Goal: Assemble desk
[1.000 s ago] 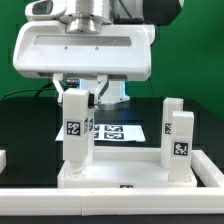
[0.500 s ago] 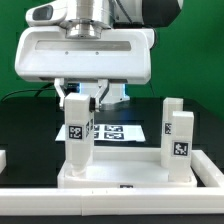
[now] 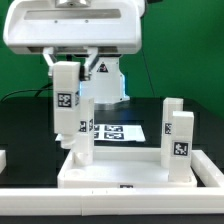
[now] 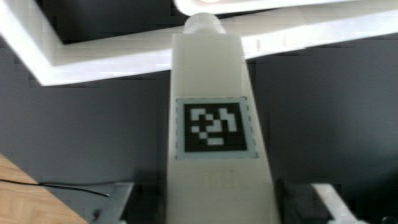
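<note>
White plastic leg is hanging clamped in the gripper, tag facing out, lifted clear above the desk top. Below the gripper, another leg is standing in a corner socket, and two more legs are standing off to the side.

desk top: white, flat, raised rim, lying on the black table | two legs: white square posts with tags, upright at the exterior view's right end of the top | third leg: upright, tagged, lifted above the left end, seemingly clear of the top | fourth leg: standing behind it
</note>
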Controlling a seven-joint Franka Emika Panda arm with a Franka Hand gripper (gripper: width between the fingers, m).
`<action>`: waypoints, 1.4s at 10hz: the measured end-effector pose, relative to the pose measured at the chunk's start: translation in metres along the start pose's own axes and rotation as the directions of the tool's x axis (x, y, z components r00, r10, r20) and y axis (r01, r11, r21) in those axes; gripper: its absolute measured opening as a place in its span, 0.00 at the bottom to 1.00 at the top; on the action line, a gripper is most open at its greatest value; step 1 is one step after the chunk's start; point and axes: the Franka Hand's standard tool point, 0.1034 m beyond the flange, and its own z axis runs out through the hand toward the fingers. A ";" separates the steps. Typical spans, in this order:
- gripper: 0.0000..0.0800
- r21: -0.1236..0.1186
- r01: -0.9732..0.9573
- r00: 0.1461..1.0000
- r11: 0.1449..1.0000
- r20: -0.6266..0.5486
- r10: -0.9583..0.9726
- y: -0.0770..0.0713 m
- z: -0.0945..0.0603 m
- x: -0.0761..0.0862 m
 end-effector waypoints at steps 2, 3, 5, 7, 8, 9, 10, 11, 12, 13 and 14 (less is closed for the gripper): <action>0.36 -0.012 0.003 1.000 1.000 -0.002 -0.003 -0.002 0.011 -0.009; 0.36 -0.011 0.002 1.000 1.000 0.003 -0.002 -0.009 0.016 -0.014; 0.36 -0.013 0.008 1.000 1.000 0.014 -0.008 -0.016 0.026 -0.022; 0.36 -0.015 0.015 1.000 1.000 0.026 -0.015 -0.018 0.033 -0.028; 0.36 -0.021 0.017 1.000 1.000 0.015 -0.017 -0.017 0.035 -0.027; 0.36 -0.027 0.019 1.000 0.999 0.007 -0.018 -0.016 0.036 -0.026; 0.36 -0.029 0.020 1.000 0.999 0.014 -0.020 -0.016 0.039 -0.030; 0.36 -0.031 0.021 1.000 0.999 0.020 -0.021 -0.015 0.042 -0.032; 0.36 -0.032 0.022 0.999 0.999 0.024 -0.021 -0.015 0.044 -0.035; 0.36 -0.032 0.024 0.999 0.999 0.028 -0.023 -0.015 0.045 -0.036; 0.36 -0.033 0.025 0.999 0.999 0.026 -0.024 -0.016 0.045 -0.037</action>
